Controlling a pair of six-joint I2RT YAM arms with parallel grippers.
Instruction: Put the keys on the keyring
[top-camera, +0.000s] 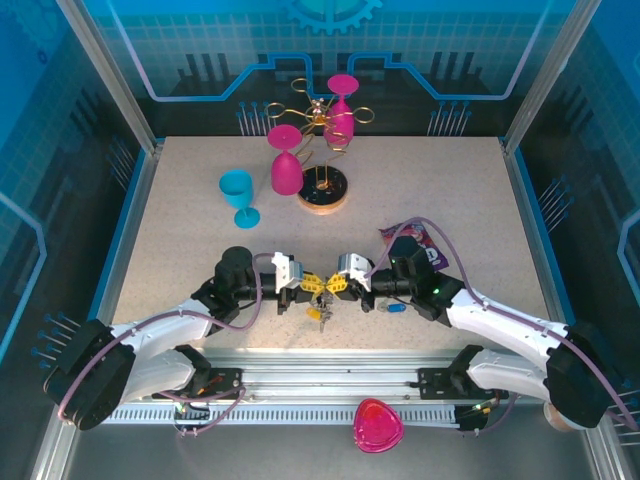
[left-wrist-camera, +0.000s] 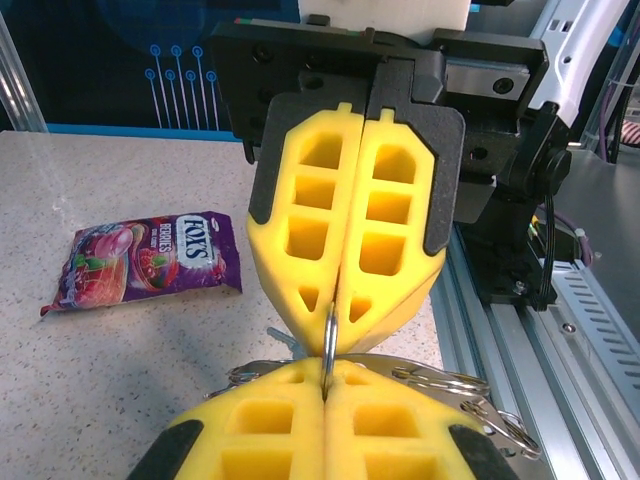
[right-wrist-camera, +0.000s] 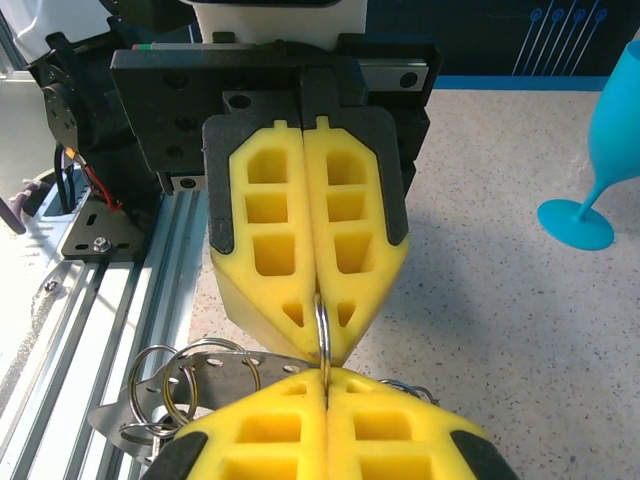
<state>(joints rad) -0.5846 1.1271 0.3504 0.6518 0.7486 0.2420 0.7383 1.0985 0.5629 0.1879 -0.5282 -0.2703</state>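
Observation:
My two grippers meet tip to tip near the table's front edge, the left gripper (top-camera: 306, 283) facing the right gripper (top-camera: 336, 285). Both are shut on the same thin grey keyring, seen edge-on in the wrist views (left-wrist-camera: 329, 345) (right-wrist-camera: 322, 330). My left fingers (left-wrist-camera: 260, 420) fill the bottom of the left wrist view, with the right gripper (left-wrist-camera: 338, 318) opposite. Small silvery rings (right-wrist-camera: 190, 375) and a holed metal strip hang beside the jaws. A yellow-headed key (top-camera: 320, 315) dangles below the grippers. A blue-headed key (top-camera: 396, 306) lies on the table under the right arm.
A purple snack packet (top-camera: 420, 240) (left-wrist-camera: 150, 260) lies behind the right arm. A blue goblet (top-camera: 240, 195) (right-wrist-camera: 605, 150) stands mid-table on the left. The gold wire rack (top-camera: 322, 150) with pink glasses stands at the back. The aluminium rail (top-camera: 330, 375) runs along the front edge.

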